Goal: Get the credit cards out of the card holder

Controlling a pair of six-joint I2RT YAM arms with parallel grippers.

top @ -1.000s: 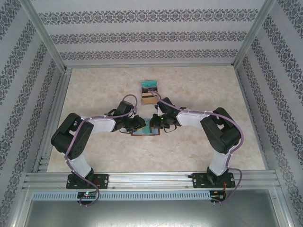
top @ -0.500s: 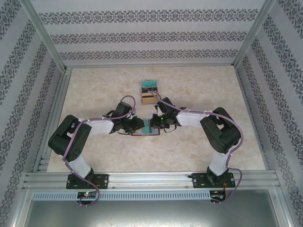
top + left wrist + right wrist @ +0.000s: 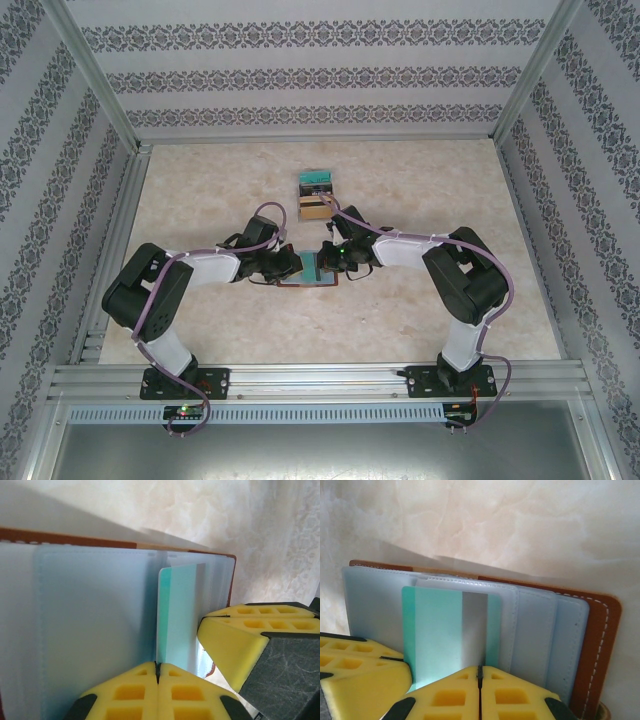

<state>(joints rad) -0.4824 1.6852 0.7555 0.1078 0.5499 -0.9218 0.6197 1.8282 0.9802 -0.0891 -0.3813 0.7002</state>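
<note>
The card holder (image 3: 305, 284) lies open on the table between both grippers, with a brown leather edge (image 3: 600, 645) and pale blue sleeve pages (image 3: 90, 630). A teal credit card (image 3: 440, 630) with a grey stripe sticks partly out of a sleeve. My left gripper (image 3: 158, 666) is shut, and the teal card's (image 3: 177, 615) near edge runs into the seam between its pads. My right gripper (image 3: 480, 669) is shut, its tips resting low on the card and sleeve with nothing visibly between them. In the top view the left gripper (image 3: 293, 265) and right gripper (image 3: 326, 262) nearly touch over the card (image 3: 309, 265).
A small stepped stack with a teal top (image 3: 318, 195) lies just beyond the holder. The marble table (image 3: 200, 190) is bounded by an aluminium frame and patterned walls. The right gripper's yellow fingers (image 3: 245, 635) crowd the left wrist view.
My left arm has drawn back a little to the left, and slightly more teal shows between the two grippers. The right arm has held still.
</note>
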